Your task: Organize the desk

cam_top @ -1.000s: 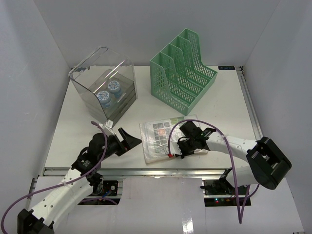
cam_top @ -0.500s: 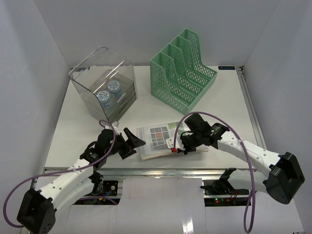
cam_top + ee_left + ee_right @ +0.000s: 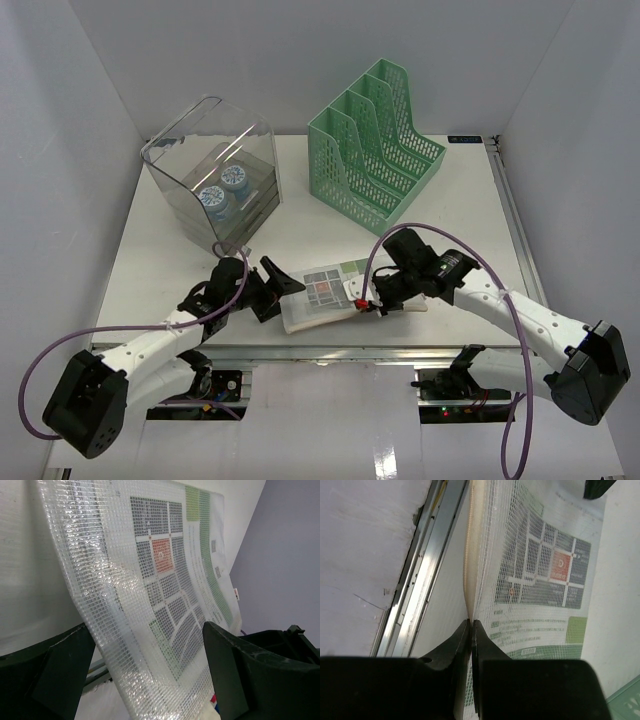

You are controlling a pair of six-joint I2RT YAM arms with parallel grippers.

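Top view: desk (image 3: 460,220) fills the middle of the frame, with its metal rail (image 3: 330,352) along the near edge, just above the arm bases. Green file rack (image 3: 375,145) at the back right, clear bin (image 3: 212,170) at the back left with two round blue-topped jars (image 3: 222,188) inside. A mesh pouch (image 3: 320,295) with a printed sheet in it sits near the front edge, between the arms. Right gripper (image 3: 372,303) is at the middle of the pouch's near edge, left gripper (image 3: 285,288) at its left end.

Left wrist: left gripper (image 3: 147,630) is spread wide, one finger (image 3: 55,670) on each side of the pouch (image 3: 150,580). The pouch's edge runs down between them. Can't tell if either finger touches it. No squeeze visible.

Right wrist: right gripper (image 3: 471,622) is pressed together, pinching the pouch (image 3: 540,570) by its thin edge. The pouch bows away from the tips. The rail (image 3: 427,580) runs alongside on the left, with a bare strip of desk (image 3: 447,615) between the rail and the pouch.
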